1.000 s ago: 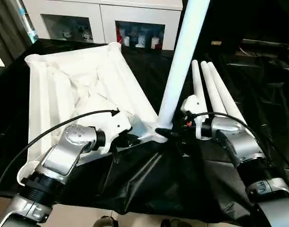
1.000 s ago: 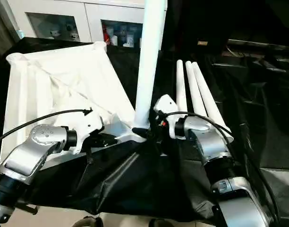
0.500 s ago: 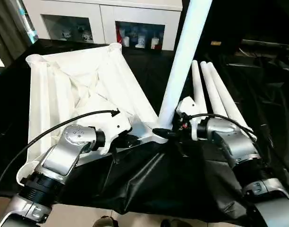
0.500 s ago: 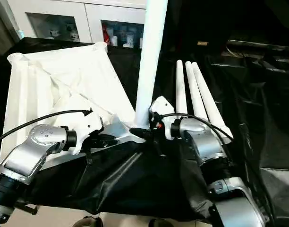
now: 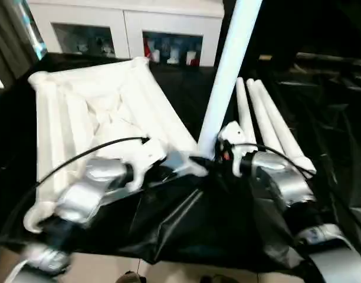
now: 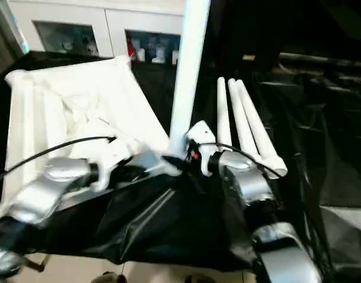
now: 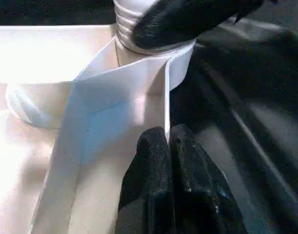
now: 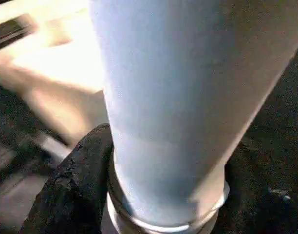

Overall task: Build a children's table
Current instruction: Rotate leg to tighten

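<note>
While the left gripper (image 7: pixel 169 146) is pinching the table top's (image 5: pixel 74 112) rim, the right gripper (image 8: pixel 163 195) seemingly is clasping the upright leg (image 5: pixel 227 76).

No readable text, label, brand, number or sign anywhere.

The white table top (image 5: pixel 92 112), its legs and the black cloth (image 5: pixel 186 230) under them carry no print; the items behind the cabinet (image 5: pixel 168 23) glass are too small and blurred to read any label.
</note>
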Available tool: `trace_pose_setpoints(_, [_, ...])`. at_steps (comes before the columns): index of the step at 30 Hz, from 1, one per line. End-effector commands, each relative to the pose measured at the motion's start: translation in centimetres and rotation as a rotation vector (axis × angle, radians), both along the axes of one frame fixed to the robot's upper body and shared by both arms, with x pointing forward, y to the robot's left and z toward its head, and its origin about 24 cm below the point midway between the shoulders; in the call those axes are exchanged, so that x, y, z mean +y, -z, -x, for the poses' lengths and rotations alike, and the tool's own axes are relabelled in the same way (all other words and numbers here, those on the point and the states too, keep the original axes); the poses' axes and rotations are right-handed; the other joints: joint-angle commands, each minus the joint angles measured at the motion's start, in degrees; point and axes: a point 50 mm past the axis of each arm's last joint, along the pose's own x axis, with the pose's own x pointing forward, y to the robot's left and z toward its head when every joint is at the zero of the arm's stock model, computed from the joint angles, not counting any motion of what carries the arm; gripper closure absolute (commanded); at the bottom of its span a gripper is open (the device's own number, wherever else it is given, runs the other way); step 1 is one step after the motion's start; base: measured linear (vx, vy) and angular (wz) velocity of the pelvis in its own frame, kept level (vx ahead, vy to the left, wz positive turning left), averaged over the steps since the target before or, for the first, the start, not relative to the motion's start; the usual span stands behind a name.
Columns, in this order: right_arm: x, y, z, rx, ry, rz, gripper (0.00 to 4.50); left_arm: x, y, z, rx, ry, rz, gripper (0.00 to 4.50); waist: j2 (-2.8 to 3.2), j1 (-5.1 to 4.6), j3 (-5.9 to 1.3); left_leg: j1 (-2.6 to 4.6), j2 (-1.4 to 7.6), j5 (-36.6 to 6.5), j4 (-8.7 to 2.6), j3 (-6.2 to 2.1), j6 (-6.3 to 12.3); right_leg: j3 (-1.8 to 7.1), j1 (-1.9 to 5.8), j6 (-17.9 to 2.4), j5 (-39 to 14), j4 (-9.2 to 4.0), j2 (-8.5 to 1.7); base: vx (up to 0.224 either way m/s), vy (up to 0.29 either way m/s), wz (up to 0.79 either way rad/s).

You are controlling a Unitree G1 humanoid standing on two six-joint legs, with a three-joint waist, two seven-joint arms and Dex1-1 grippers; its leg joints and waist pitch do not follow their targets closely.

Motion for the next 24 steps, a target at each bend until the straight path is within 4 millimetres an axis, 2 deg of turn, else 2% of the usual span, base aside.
trace_pose_setpoints(1, [-0.2, 3.2, 0.5, 0.143, 0.163, 0.061, 1.78, -0.3, -0.7, -1.5, -0.049, -0.133, 0.000, 4.50, 0.58, -0.25, -3.84, 1.40, 1.24, -22.23, -4.38, -1.00, -2.64, 1.50, 1.58, -9.38, -27.88, -5.83, -3.64, 0.000, 0.000, 0.00])
trace_pose_setpoints(3, [0.8, 3.7, 0.3, 0.165, 0.255, 0.072, 1.78, -1.0, -0.7, -2.3, -0.060, -0.203, 0.005, 4.50, 0.38, -0.26, -3.94, 1.45, 1.18, -22.57, -4.37, -1.14, -2.58, 1.41, 1.58, -8.46, -29.56, -6.15, -3.76, 0.000, 0.000, 0.00])
trace_pose_setpoints(4, [1.0, 3.8, 0.2, 0.173, 0.279, 0.074, 1.78, -1.3, -0.7, -2.4, -0.061, -0.217, 0.008, 4.50, 0.43, -0.38, -3.85, 1.47, 1.20, -22.79, -4.39, -1.10, -2.61, 1.43, 1.31, -8.44, -29.42, -6.27, -3.68, 0.000, 0.000, 0.00])
trace_pose_setpoints(5, [2.3, 4.0, 0.0, 0.199, 0.356, 0.069, 1.78, -2.5, -0.8, -2.8, -0.070, -0.252, 0.023, 4.50, 0.77, -0.44, -3.97, 1.59, 1.13, -23.53, -4.44, -1.25, -2.79, 1.29, 1.36, -8.20, -29.49, -6.28, -3.61, 0.000, 0.000, 0.00])
trace_pose_setpoints(7, [3.3, 4.0, -0.1, 0.209, 0.369, 0.045, 1.78, -3.2, -0.8, -2.9, -0.076, -0.251, 0.031, 4.50, 0.64, -0.69, -4.06, 1.35, 1.12, -23.96, -4.66, -1.48, -2.82, 1.01, 1.59, -7.96, -28.27, -6.25, -3.56, 0.000, 0.000, 0.00])
trace_pose_setpoints(9, [4.5, 3.5, -0.2, 0.214, 0.360, -0.005, 1.78, -4.1, -0.9, -2.8, -0.089, -0.224, 0.037, 4.50, 0.75, -0.67, -4.08, 1.45, 1.19, -24.82, -4.72, -1.44, -2.43, 1.06, 1.43, -7.94, -26.83, -6.38, -3.52, 0.000, 0.000, 0.00])
trace_pose_setpoints(10, [4.6, 3.5, -0.2, 0.213, 0.356, -0.008, 1.43, -4.2, -0.9, -2.8, -0.090, -0.221, 0.037, 4.50, 0.72, -0.71, -4.05, 1.65, 1.15, -25.51, -4.67, -1.36, -2.17, 1.10, 1.24, -8.29, -26.33, -6.47, -3.47, 0.000, 0.000, 0.00])
trace_pose_setpoints(11, [4.8, 3.3, -0.2, 0.209, 0.343, -0.015, 1.43, -4.3, -0.9, -2.8, -0.096, -0.207, 0.035, 4.50, 0.74, -0.69, -4.04, 1.61, 1.15, -25.83, -4.72, -1.40, -1.97, 1.11, 1.33, -8.51, -26.17, -6.45, -3.52, 0.000, 0.000, 0.00])
trace_pose_setpoints(12, [5.0, 3.2, -0.3, 0.204, 0.336, -0.017, 1.06, -4.4, -0.9, -2.7, -0.101, -0.198, 0.033, 4.50, 0.71, -0.73, -4.02, 1.44, 1.18, -25.78, -4.82, -1.43, -1.89, 1.12, 1.42, -8.59, -25.87, -6.40, -3.53, 0.000, 0.000, 0.00])
trace_pose_setpoints(13, [5.0, 3.0, -0.4, 0.192, 0.326, -0.013, 1.06, -4.3, -0.8, -2.6, -0.106, -0.182, 0.032, 4.50, 0.50, -0.71, -4.24, 1.44, 1.17, -25.64, -4.76, -1.39, -1.81, 1.13, 1.50, -8.61, -25.90, -6.40, -3.57, 0.000, 0.000, 0.00])
trace_pose_setpoints(14, [5.0, 2.7, -0.6, 0.162, 0.312, 0.005, 0.94, -4.1, -0.7, -2.5, -0.106, -0.162, 0.034, 4.50, 0.62, -0.69, -4.19, 1.48, 1.18, -25.78, -4.73, -1.42, -1.70, 1.18, 1.37, -8.65, -26.50, -6.43, -3.71, 0.000, 0.000, 0.00])
trace_pose_setpoints(15, [4.8, 2.5, -0.7, 0.145, 0.298, 0.014, 0.94, -3.9, -0.7, -2.3, -0.107, -0.144, 0.037, 4.50, 0.58, -0.83, -4.09, 1.21, 1.14, -25.71, -4.80, -1.46, -1.70, 1.14, 1.50, -8.51, -27.11, -6.48, -3.76, 0.000, 0.000, 0.00])
trace_pose_setpoints(18, [4.1, 2.0, -0.9, 0.109, 0.255, 0.025, 0.94, -3.2, -0.6, -1.8, -0.105, -0.088, 0.032, 4.50, 0.60, -0.88, -4.24, 1.02, 1.26, -25.11, -4.84, -1.60, -1.56, 1.15, 1.68, -8.67, -26.82, -6.39, -3.95, 0.000, 0.000, 0.00])
trace_pose_setpoints(19, [3.7, 1.8, -1.0, 0.101, 0.234, 0.024, 0.94, -2.9, -0.5, -1.5, -0.102, -0.055, 0.032, 4.50, 0.49, -1.14, -4.40, 0.55, 1.24, -24.29, -4.89, -1.57, -1.40, 1.17, 2.08, -8.73, -26.14, -6.18, -3.94, 0.000, 0.000, 0.00])
trace_pose_setpoints(21, [3.2, 1.7, -1.0, 0.103, 0.215, 0.021, 0.94, -2.6, -0.4, -1.2, -0.102, -0.029, 0.031, 4.50, 0.59, -1.01, -4.44, 0.62, 1.33, -23.28, -4.86, -1.51, -1.16, 1.24, 2.03, -9.15, -24.91, -6.09, -3.96, 0.000, 0.000, 0.00])
trace_pose_setpoints(24, [1.3, 1.0, -0.6, 0.045, 0.075, 0.069, 0.94, -1.6, -0.2, 0.3, -0.076, 0.095, 0.044, 4.50, 0.59, -0.75, -4.59, 0.54, 1.52, -20.99, -4.76, -1.28, -0.50, 1.41, 2.27, -10.47, -21.28, -5.74, -3.97, 0.000, 0.000, 0.00])
